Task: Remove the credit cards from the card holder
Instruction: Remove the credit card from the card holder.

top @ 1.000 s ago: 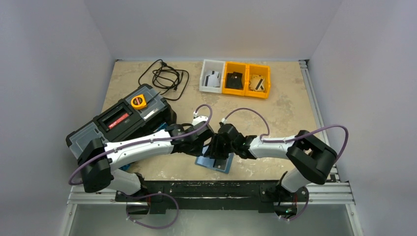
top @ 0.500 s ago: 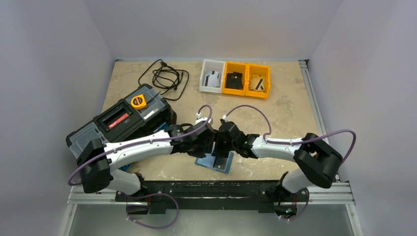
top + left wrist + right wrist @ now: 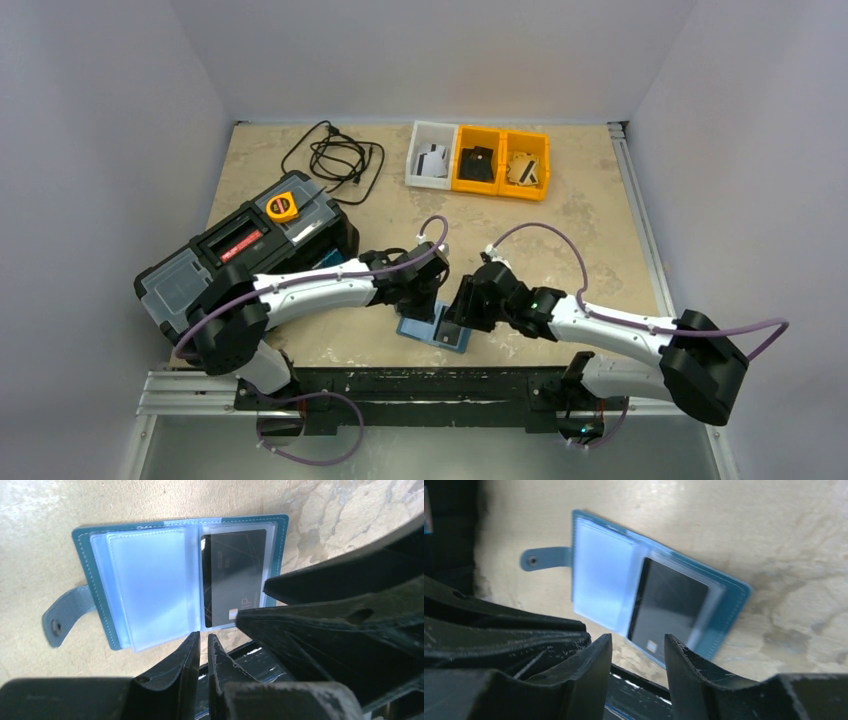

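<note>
Left wrist view: the left end effector (image 3: 202, 647) is clenched on nothing, fingertips nearly touching, at bottom centre beside the card holder (image 3: 145, 585). The right end effector (image 3: 636, 647) is released, its jaws slightly apart and empty. The card holder lies open on the table (image 3: 50, 510). A black credit card (image 3: 232, 575) sits in its frame-right pocket.

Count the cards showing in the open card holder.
1: a black card, in the panel of the card holder away from the strap. The other panel looks empty; more may be hidden behind.
</note>
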Motion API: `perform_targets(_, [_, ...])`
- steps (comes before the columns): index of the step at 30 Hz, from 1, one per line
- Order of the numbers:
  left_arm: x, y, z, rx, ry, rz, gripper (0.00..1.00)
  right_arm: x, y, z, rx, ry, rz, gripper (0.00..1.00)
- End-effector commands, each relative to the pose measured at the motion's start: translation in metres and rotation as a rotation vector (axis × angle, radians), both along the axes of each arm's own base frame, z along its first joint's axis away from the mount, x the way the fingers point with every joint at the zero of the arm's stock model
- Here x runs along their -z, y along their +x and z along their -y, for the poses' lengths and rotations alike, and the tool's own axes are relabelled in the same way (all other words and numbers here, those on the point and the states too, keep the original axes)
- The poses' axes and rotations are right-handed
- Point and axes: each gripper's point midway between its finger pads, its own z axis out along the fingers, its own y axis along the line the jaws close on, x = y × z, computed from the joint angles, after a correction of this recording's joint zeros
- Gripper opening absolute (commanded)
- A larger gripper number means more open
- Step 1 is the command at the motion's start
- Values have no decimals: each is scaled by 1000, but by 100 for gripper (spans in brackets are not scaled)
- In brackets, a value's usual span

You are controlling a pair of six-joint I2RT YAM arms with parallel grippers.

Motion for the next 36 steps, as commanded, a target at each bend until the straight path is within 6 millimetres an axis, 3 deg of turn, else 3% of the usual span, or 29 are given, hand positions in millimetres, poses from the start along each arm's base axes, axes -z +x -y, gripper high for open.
perform_targets(1, [-1, 9, 23, 6, -72, -21, 10, 11, -2, 19, 45, -63, -3, 41])
perform_targets(12, [23, 16, 23, -15, -63, -71, 10, 28, -1, 26, 49, -142, -20, 27])
perform_targets(22, [35, 15, 25, -18, -74, -108, 13, 38, -1, 32, 48, -187, -23, 27])
perform_targets(28, [39, 16, 27, -22, -82, -122, 14, 44, -1, 30, 36, -200, -35, 15])
perform_targets(36, [49, 20, 5, -51, 22, -94, 18, 50, -1, 36, 40, -227, -44, 7])
